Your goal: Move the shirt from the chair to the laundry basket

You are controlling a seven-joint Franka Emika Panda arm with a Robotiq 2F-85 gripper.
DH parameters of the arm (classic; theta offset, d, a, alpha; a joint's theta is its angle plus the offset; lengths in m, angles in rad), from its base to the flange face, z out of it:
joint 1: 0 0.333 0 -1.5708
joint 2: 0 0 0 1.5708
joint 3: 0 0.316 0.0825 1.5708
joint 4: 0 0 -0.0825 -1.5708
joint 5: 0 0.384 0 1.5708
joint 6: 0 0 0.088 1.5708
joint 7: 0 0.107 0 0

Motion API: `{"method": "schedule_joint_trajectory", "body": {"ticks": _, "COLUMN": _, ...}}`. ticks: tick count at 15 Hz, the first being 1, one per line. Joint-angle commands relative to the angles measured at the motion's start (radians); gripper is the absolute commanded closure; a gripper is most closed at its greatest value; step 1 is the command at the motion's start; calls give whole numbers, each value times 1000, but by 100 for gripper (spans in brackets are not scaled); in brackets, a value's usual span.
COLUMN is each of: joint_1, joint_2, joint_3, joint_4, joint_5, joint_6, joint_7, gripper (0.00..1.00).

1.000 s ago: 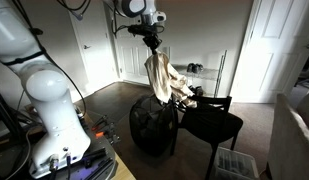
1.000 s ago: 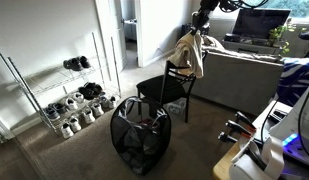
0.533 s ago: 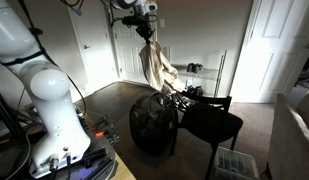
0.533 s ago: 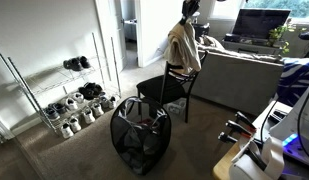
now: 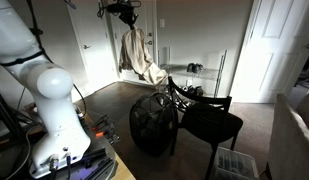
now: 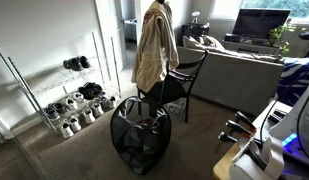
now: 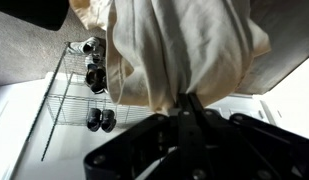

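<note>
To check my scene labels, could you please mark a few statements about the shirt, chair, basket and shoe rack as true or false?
1. The shirt hangs in the air from the gripper. True.
2. The shirt lies inside the laundry basket. False: it hangs high up, outside the basket.
3. The basket stands on the floor beside the chair. True.
4. The shoe rack holds nothing. False: shoes sit on its shelves.
</note>
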Motion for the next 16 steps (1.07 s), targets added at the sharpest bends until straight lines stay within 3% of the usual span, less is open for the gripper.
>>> {"method": "schedule_joint_trajectory", "body": {"ticks": 1, "joint_1": 16, "joint_2": 64, "joint_3": 9, "joint_4": 53, "joint_5": -5, "joint_6": -21, "joint_7": -44, "gripper": 99}}
{"method": "schedule_joint_trajectory", "body": {"ticks": 9, "joint_1": -5, "joint_2": 303, "joint_3": 30, "joint_4": 212, "joint_5": -84, "joint_6": 0, "joint_7": 5, "gripper": 99}}
{"method": "schedule_joint_trajectory", "body": {"ticks": 16, "joint_1": -9, "joint_2": 422, "joint_3": 31, "joint_4": 281, "joint_5": -102, "joint_6": -30, "joint_7": -2, "gripper": 99}}
